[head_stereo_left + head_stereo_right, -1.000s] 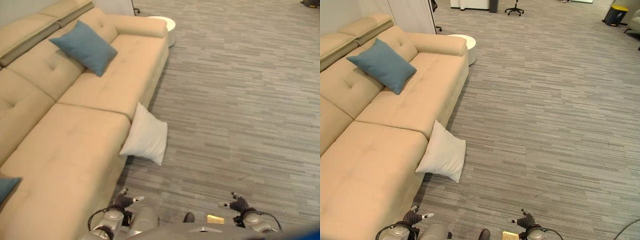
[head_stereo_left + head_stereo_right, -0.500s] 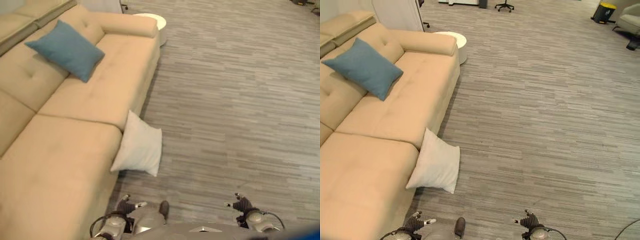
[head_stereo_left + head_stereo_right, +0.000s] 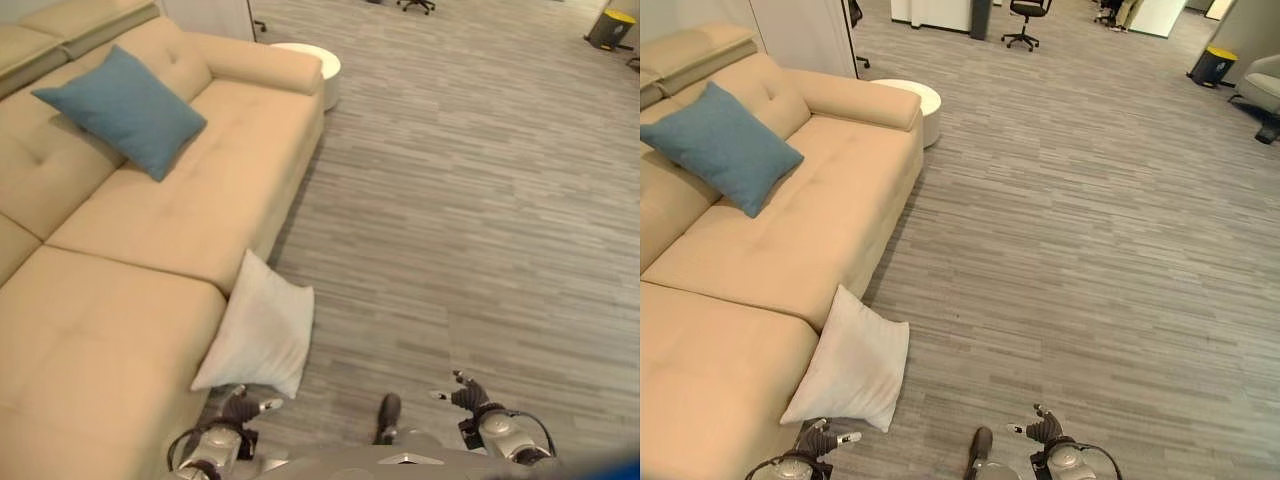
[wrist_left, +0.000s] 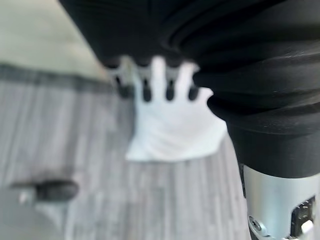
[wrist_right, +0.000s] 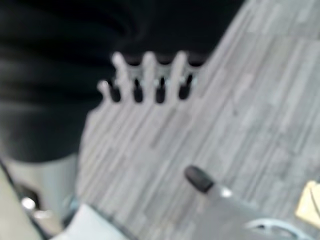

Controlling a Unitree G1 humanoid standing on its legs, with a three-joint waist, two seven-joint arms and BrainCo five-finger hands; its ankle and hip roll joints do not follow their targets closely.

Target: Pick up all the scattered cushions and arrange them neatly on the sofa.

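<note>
Nearer now, white cushion (image 3: 256,330) leans against sofa (image 3: 120,330), no writing readable.

The sofa (image 3: 790,230) is a plain tan-beige with shallow tufted dimples. A solid teal-blue cushion (image 3: 720,145) lies on it. The cushion on the floor (image 3: 848,372) is plain off-white; in the left wrist view it shows white just past the left hand's (image 4: 150,80) silver, dark-tipped fingers (image 4: 146,86). The floor (image 3: 1090,260) is grey, streaked in narrow lighter and darker planks, and runs under the right hand's (image 5: 150,80) silver fingers (image 5: 160,82). The round side table (image 3: 912,98) is white. A bin (image 3: 1212,66) is dark with a yellow lid.
</note>
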